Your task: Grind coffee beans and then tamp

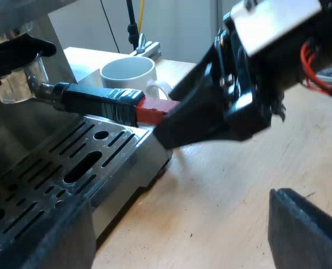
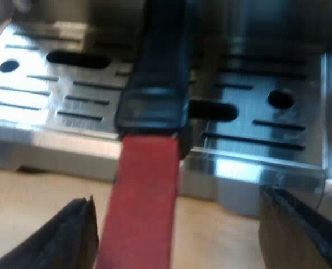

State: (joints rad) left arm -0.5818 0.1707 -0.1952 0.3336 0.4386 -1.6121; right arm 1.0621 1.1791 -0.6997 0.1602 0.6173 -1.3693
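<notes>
You'll find the metal holder [image 1: 40, 88] seated at the espresso machine's [image 1: 20, 140] front, its bright bowl tucked up under the machine. Its dark, glossy handle [image 1: 98, 101] runs out roughly level above the slotted steel drip tray [image 1: 118, 148] without touching it. The handle's red end [image 1: 153, 111] reaches out past the tray's outer edge. From the right wrist view, you look straight along that red end [image 2: 140, 196] toward the tray [image 2: 255, 129].
</notes>
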